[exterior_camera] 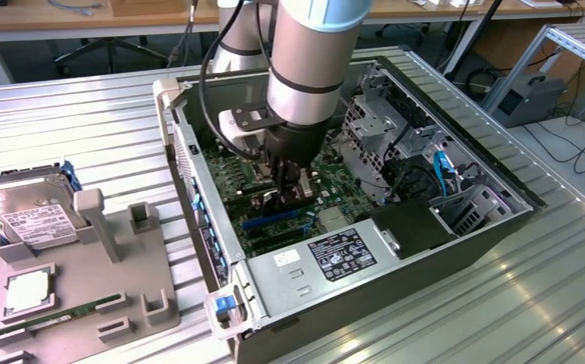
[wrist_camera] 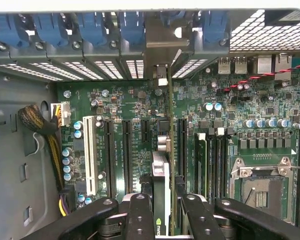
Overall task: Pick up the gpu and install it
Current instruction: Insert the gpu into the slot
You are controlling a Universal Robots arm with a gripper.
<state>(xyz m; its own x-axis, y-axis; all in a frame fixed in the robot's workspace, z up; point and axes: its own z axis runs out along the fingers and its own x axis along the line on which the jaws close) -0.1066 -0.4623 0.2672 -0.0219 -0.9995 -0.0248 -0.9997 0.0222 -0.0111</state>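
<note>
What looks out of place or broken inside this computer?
Nothing looks broken or spilled. The gripper holds the gpu on edge over the motherboard slots, and the processor socket sits bare. The hard drive lies outside the case.

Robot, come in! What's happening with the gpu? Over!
Both fingers shut on the gpu. On edge over the motherboard slots, inside the computer case. Nothing seen in its way.

We see bright, even room light; past the fingers [wrist_camera: 140, 215] the vent grille [wrist_camera: 262, 32] washes out white, and the ribbed table [exterior_camera: 535, 296] shows pale sheen.
</note>
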